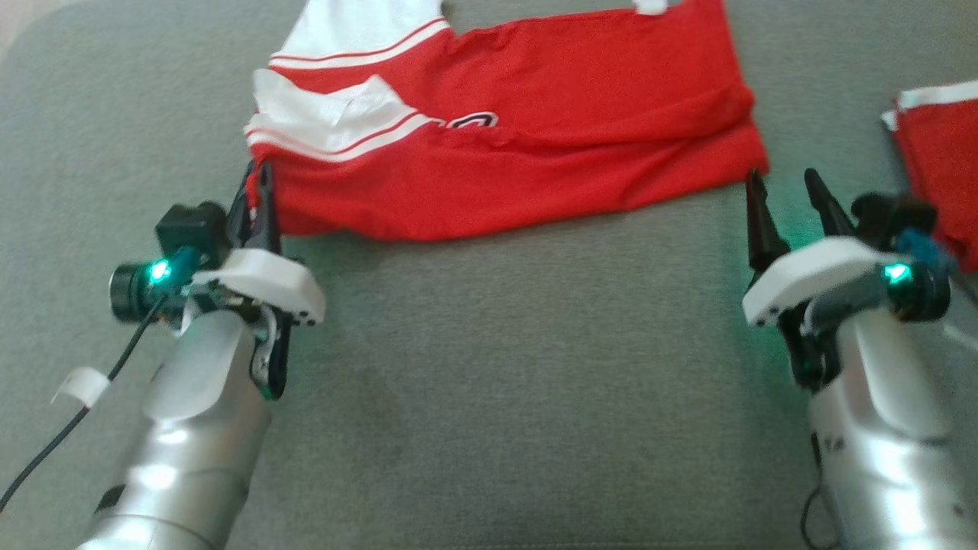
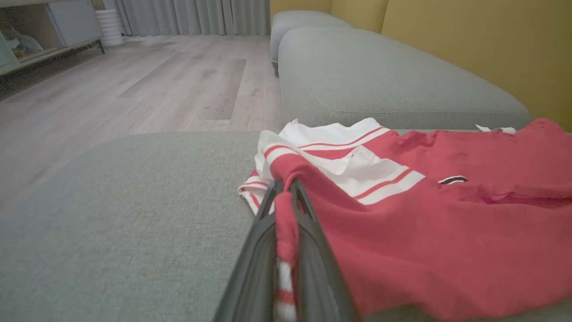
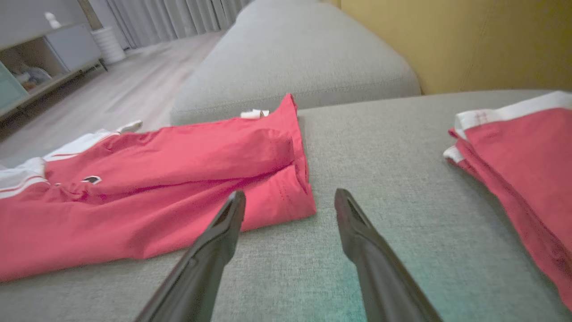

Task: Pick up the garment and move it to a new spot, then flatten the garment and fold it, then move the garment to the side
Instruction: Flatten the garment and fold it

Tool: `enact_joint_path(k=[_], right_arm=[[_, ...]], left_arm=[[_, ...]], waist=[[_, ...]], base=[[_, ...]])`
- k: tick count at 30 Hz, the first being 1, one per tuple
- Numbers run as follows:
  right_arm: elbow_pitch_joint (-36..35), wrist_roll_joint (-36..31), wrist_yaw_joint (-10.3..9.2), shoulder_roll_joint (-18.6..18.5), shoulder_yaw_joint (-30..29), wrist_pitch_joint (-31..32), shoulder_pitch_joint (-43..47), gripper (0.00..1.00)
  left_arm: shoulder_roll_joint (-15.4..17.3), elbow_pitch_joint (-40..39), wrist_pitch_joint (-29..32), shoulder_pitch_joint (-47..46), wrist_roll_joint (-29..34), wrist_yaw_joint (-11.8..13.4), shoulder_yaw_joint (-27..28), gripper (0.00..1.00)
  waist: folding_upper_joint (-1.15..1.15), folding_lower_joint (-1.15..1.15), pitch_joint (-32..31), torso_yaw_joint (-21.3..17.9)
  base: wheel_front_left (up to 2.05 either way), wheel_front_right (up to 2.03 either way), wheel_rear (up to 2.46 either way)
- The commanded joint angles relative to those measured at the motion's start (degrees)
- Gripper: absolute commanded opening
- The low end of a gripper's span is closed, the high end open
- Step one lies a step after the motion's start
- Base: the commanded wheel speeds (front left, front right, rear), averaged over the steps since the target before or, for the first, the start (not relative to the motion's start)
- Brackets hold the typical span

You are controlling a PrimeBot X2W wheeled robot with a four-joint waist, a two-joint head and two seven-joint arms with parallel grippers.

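Note:
The garment (image 1: 519, 153) is a red jersey with white, red-striped sleeves, lying folded lengthwise across the grey cushion (image 1: 489, 367). My left gripper (image 1: 260, 179) is shut on the garment's near left corner; in the left wrist view a fold of red cloth (image 2: 286, 223) is pinched between the two dark fingers (image 2: 313, 250). My right gripper (image 1: 787, 187) stands open just off the garment's near right corner (image 3: 295, 205), its fingers (image 3: 223, 232) resting low over bare cushion and holding nothing.
A second red garment with a white edge (image 1: 940, 153) lies at the far right, close to my right wrist. Another grey cushion (image 2: 380, 76) and a yellow sofa backrest stand behind. Wooden floor (image 2: 134, 80) drops off beyond the cushion's left edge.

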Motion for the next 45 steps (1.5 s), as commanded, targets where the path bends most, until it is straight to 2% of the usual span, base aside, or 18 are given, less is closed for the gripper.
enact_joint_path(k=[1, 4, 11, 14, 15, 16, 21, 31, 39, 45], right_arm=[[1.7, -1.1, 0.39, 0.3, -0.3, 2.0, -4.3, 1.0], [7.5, -5.0, 0.39, 0.3, -3.5, 4.5, -8.9, 1.0], [16.9, -21.5, 0.39, 0.3, -13.4, 9.6, -15.9, 1.0], [19.7, -23.0, 0.39, 0.3, -13.6, 10.4, -17.0, 0.97], [20.8, -23.6, 0.39, 0.3, -13.6, 10.7, -17.4, 0.59], [21.7, -24.3, 0.39, 0.3, -13.6, 10.6, -17.7, 0.0], [25.3, -24.0, 0.39, 0.3, -14.2, 7.0, -18.1, 0.0], [32.0, -17.2, 0.39, 0.3, -13.9, -1.9, -14.5, 0.0], [35.4, -13.7, 0.39, 0.3, -11.4, -0.9, -10.0, 0.0], [35.8, -9.7, 0.39, 0.3, -9.1, 0.2, -7.3, 0.0]], left_arm=[[1.5, -3.6, -0.9, -1.6, 1.2, -0.3, 0.7, 0.0], [1.0, -7.1, -1.1, -1.1, 2.7, -0.3, -0.3, 0.0], [-0.1, -11.8, -1.2, 0.3, 3.9, -0.4, -1.3, 0.0], [-0.2, -11.9, -1.2, 0.5, 4.1, -0.5, -1.5, 0.0], [0.0, -11.8, -1.2, 0.7, 4.1, -0.5, -1.6, 0.0], [0.2, -11.6, -1.2, 0.7, 4.2, -0.5, -1.6, 0.0], [1.5, -9.6, -1.0, 1.9, 4.1, -0.4, -1.6, 0.0], [5.3, -5.4, 0.3, 7.2, 4.2, -1.1, -2.7, 0.0], [7.1, -5.6, 5.8, 13.2, 3.9, -4.0, -5.5, 0.0], [9.4, -10.9, 11.5, 18.9, 2.7, -5.8, -6.9, 0.0]], waist=[[0.0, 0.0, 0.6, 1.6], [0.0, 0.0, 1.2, 2.9], [0.0, 0.0, 2.5, 5.2], [0.0, 0.0, 2.6, 5.6], [0.0, 0.0, 2.6, 5.6], [0.0, 0.0, 2.5, 5.5], [0.0, 0.0, 0.9, 4.3], [0.0, 0.0, -6.6, 0.8], [0.0, 0.0, -12.6, -0.5], [0.0, 0.0, -15.3, -1.3]], base=[[0.0, 0.0, 0.0], [0.0, 0.0, 0.0], [0.0, 0.0, 0.0], [0.0, 0.0, 0.0], [0.0, 0.0, 0.0], [0.0, 0.0, 0.0], [0.0, 0.0, 0.0], [0.0, 0.0, 0.0], [0.0, 0.0, 0.0], [0.0, 0.0, 0.0]])
